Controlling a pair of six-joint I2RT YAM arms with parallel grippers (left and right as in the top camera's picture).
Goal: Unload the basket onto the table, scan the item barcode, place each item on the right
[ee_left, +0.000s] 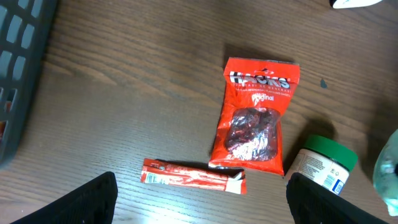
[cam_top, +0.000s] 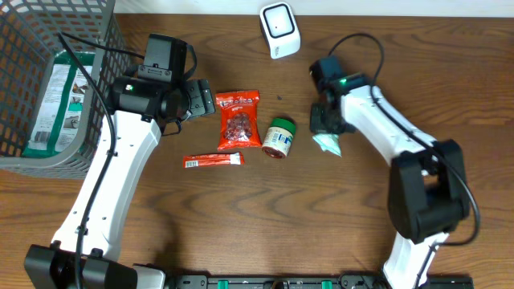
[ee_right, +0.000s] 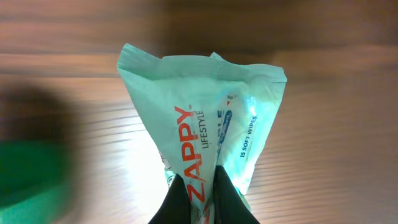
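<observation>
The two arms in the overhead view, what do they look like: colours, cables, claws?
Both arms have white link shells with black joint housings and black bases. The left arm and the right arm each trail a thin black cable. A small green light glows near the right wrist. The left claw and the right claw have black fingers.

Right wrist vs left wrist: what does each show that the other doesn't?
Right wrist only: the right gripper pinching the mint wipes pack, print legible. Left wrist only: the Hacks bag, the red stick sachet, the basket corner and the left gripper, jaws wide open. Both: the wooden table and the green-lidded jar, only a green blur in the right wrist; a pale sliver at the left wrist's right edge may be the pack.
</observation>
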